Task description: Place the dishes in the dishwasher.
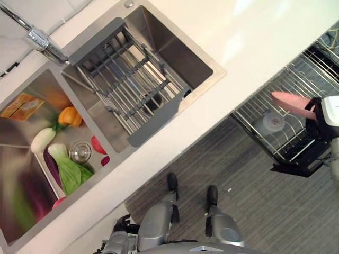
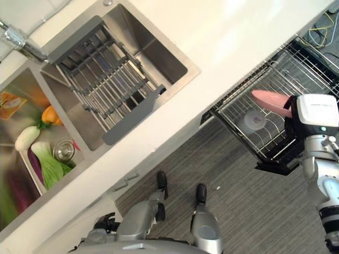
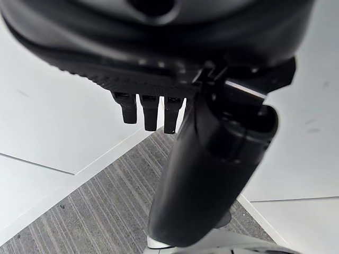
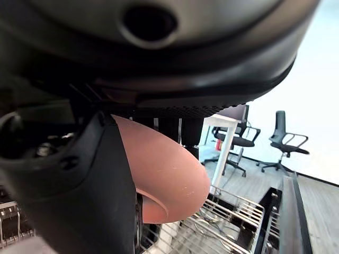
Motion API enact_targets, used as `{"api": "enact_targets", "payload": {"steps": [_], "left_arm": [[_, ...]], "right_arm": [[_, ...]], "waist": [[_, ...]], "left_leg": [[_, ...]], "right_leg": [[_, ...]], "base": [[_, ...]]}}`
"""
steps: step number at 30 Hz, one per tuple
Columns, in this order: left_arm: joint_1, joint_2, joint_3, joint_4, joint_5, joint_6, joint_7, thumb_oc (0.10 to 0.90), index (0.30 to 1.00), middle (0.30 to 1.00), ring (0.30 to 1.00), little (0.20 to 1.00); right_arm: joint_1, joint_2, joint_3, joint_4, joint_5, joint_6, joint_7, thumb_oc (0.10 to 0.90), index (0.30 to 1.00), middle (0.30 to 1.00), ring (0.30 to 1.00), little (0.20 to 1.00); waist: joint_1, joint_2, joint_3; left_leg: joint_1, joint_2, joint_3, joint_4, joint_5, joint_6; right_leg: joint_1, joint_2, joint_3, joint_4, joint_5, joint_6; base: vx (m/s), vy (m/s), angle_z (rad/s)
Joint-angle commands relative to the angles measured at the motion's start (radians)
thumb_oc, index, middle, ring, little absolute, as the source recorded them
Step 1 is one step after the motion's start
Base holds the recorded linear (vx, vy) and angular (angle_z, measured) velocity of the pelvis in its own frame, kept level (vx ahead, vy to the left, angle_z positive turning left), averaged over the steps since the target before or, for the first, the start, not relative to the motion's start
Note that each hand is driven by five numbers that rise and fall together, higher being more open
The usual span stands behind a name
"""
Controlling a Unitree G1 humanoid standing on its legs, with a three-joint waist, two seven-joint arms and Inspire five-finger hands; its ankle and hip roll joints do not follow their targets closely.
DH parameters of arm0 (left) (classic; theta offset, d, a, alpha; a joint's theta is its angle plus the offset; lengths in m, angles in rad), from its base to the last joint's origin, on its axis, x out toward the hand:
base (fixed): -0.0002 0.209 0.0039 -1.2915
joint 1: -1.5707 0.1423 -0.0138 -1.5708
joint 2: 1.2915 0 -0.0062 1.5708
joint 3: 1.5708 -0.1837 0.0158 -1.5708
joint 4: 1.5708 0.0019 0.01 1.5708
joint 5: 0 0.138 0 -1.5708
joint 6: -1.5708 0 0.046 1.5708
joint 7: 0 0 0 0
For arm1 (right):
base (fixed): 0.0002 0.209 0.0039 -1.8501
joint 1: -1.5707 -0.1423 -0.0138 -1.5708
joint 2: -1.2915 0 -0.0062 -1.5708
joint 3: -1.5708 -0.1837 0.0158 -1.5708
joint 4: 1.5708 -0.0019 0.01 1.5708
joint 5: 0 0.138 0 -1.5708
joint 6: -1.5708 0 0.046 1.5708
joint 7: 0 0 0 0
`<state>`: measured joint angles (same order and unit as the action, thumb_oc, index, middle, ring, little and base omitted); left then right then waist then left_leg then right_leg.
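We see the right hand (image 2: 297, 123) pinching a pink plate (image 2: 271, 101) by its rim, edge-on above the rack (image 2: 275, 79); rigid, smooth, breakable, we judge. Left hand (image 3: 153, 111) empty, fingers slack, elsewhere.

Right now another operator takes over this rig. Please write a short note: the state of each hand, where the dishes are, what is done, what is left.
Right hand: shut on a pink plate, held over the pulled-out dishwasher rack, not yet set down.
Left hand: holds nothing, fingers look relaxed, hanging beside the white cabinet over the grey floor.
In the rack: one small clear dish lies there already.
The sink's grey drying rack holds no dishes; the other basin has vegetables and an orange packet.
Left to do: lower the plate into the rack and release it.
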<state>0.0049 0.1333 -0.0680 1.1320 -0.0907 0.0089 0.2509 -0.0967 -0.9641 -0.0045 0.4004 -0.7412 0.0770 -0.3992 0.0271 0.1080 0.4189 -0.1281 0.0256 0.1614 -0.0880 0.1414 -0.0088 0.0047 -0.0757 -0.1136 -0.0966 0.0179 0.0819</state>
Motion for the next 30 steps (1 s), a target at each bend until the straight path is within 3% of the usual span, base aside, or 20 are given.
{"api": "enact_targets", "payload": {"steps": [1,10,11,12,22,30], "left_arm": [[-0.020,0.019,-0.032,0.090,-0.020,0.004,0.010,0.800,0.900,0.900,0.900,0.900],[-0.011,0.013,-0.060,0.089,-0.036,-0.004,0.005,0.800,0.900,0.900,0.900,0.900],[-0.009,0.010,-0.069,0.093,-0.035,-0.003,0.005,0.800,0.900,0.900,0.900,0.900],[-0.008,0.010,-0.072,0.095,-0.034,-0.003,0.006,0.800,0.900,0.900,0.900,0.900],[-0.016,0.014,-0.073,0.099,-0.033,0.000,0.001,0.800,0.900,0.900,0.900,0.900],[-0.020,0.016,-0.055,0.110,-0.015,0.015,0.004,0.800,0.900,0.900,0.900,0.900]], "right_arm": [[-0.043,-0.076,-0.042,-0.051,0.034,0.027,-0.042,0.400,0.300,0.300,0.300,0.300],[-0.153,-0.076,0.043,0.079,0.081,0.050,-0.039,0.400,0.300,0.300,0.300,0.300],[-0.173,-0.078,0.050,0.101,0.091,0.056,-0.046,0.549,0.524,0.524,0.524,0.524],[-0.184,-0.077,0.052,0.109,0.103,0.056,-0.048,0.800,0.900,0.900,0.900,0.900],[-0.197,-0.093,0.030,0.127,0.155,0.052,-0.045,0.800,0.900,0.900,0.900,0.900],[-0.123,-0.076,-0.127,0.039,0.293,0.036,-0.088,0.800,0.900,0.900,0.900,0.900]], "waist": [[0.000,0.015,-0.045],[-0.008,0.036,-0.049],[-0.009,0.040,-0.053],[-0.010,0.043,-0.055],[-0.015,0.045,-0.054],[-0.021,0.029,-0.065]], "left_leg": [[0.024,0.041,-0.040,0.048,-0.072,-0.078],[0.036,0.041,-0.035,0.041,-0.071,-0.081],[0.041,0.040,-0.033,0.041,-0.072,-0.081],[0.044,0.040,-0.032,0.041,-0.074,-0.081],[0.051,0.039,-0.035,0.036,-0.075,-0.082],[0.063,0.041,-0.040,0.033,-0.082,-0.081]], "right_leg": [[-0.140,-0.038,0.010,0.120,-0.005,0.029],[-0.140,-0.038,0.017,0.121,-0.006,0.027],[-0.137,-0.039,0.017,0.121,-0.008,0.026],[-0.136,-0.039,0.017,0.122,-0.008,0.026],[-0.130,-0.042,0.015,0.118,-0.006,0.028],[-0.114,-0.041,0.010,0.109,-0.009,0.030]], "base": [[-0.02,-0.010,0.04],[0.00,0.000,0.00],[0.00,0.000,0.00],[0.00,0.000,0.00],[0.00,0.000,0.00],[0.01,0.000,0.01]]}}
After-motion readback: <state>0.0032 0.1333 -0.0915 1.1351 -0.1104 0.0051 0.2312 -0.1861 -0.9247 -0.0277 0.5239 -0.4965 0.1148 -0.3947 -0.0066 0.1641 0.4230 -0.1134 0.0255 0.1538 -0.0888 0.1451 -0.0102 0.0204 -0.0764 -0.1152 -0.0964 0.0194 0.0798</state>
